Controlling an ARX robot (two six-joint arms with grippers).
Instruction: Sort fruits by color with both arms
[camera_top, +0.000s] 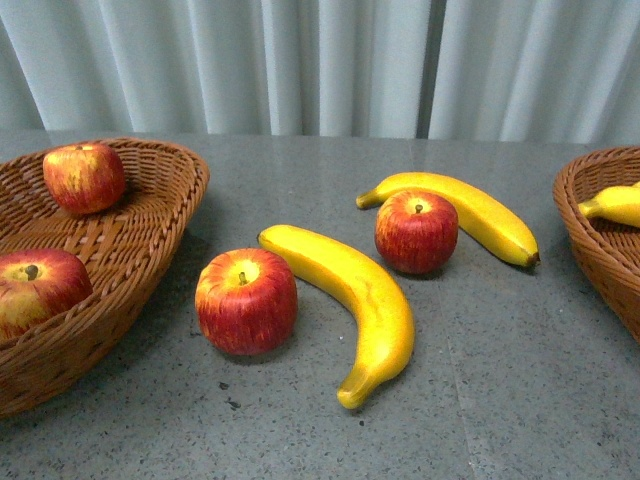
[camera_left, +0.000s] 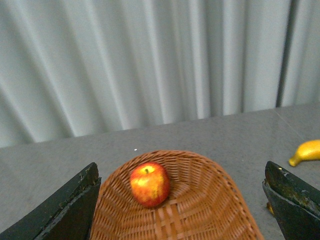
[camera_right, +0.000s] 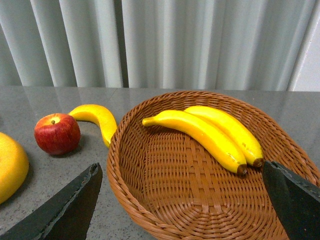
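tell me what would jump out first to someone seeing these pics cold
The loose fruit mid-table grabs the eye: a long banana curving beside the near apple, with a far apple in front of a second banana behind. Then the wicker baskets: the left basket holds two red apples, the right basket two yellow bananas.

Bright, even light from above. The apple (camera_top: 246, 300) casts a soft shadow on the tabletop (camera_top: 520, 380). Left wrist view slightly blurred.
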